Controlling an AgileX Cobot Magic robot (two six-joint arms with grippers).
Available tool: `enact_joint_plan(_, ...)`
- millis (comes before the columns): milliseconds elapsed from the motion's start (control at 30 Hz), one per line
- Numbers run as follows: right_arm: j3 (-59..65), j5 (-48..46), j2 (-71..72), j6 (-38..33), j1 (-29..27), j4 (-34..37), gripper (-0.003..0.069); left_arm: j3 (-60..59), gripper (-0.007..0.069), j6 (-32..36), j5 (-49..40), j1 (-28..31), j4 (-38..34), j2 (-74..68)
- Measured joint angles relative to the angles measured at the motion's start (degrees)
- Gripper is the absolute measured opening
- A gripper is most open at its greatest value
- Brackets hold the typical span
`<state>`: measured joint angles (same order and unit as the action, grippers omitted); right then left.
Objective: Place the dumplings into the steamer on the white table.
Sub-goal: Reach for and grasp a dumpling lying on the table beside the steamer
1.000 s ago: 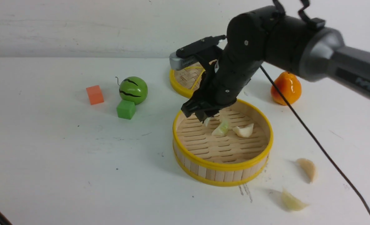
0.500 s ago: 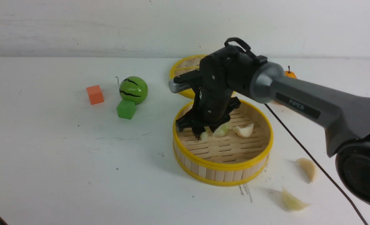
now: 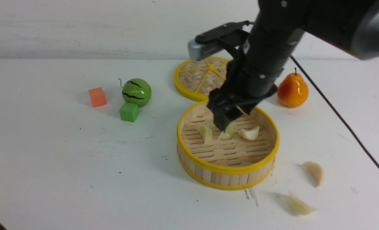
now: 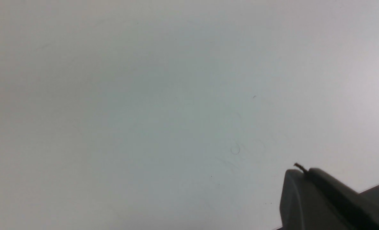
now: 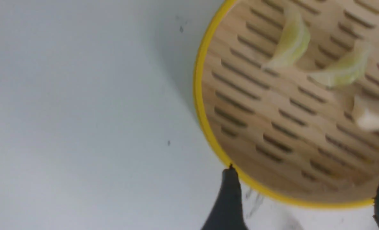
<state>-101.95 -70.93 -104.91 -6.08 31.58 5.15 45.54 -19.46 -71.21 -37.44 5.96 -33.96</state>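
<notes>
White table [image 3: 48,159]: carries the whole scene. Steamer [image 3: 227,169]: stands right of centre with its top open. Its lid [image 3: 192,80] lies flat just behind it, so the basket can be loaded from above. Right gripper [image 3: 227,118]: hangs well above the steamer with its jaws apart and empty, a pose that suits letting go rather than gripping. Left gripper [image 4: 317,195]: jaws together, idle over bare table, out of the way. Dumplings: three [image 3: 206,133] [image 3: 228,132] [image 3: 250,133] lie in a row on the slatted floor. Two [image 3: 314,172] [image 3: 298,206] lie on the table to the steamer's near right, on the right arm's side, and judged next to go.
</notes>
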Motion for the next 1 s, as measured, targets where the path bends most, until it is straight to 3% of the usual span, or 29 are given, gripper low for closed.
enact_joint_plan(167,16.99,1.67,8.71,-0.48,-3.2,-0.22,0.0487,0.0,-0.0011,0.0,0.0,0.0,-0.08,0.0)
enact_joint_plan(467,39.9,16.26,12.24,-5.9,-12.76,1.1,0.0442,0.0,-0.0009,0.0,0.23,0.0,-0.93,0.0)
enact_joint_plan(600,42.48,21.62,9.68,-9.83,-12.84,3.4,0.0441,0.0,-0.0008,0.0,0.99,0.0,-0.93,0.0)
enact_joint_plan(867,42.6,31.21,2.17,-10.06,-12.84,3.09,0.0435,0.0,-0.0008,0.0,1.3,0.0,-1.62,0.0)
enact_joint_plan(1000,42.39,31.81,1.38,-9.69,-12.84,1.11,0.0367,0.0,-0.0007,0.0,1.3,0.0,-2.36,0.0)
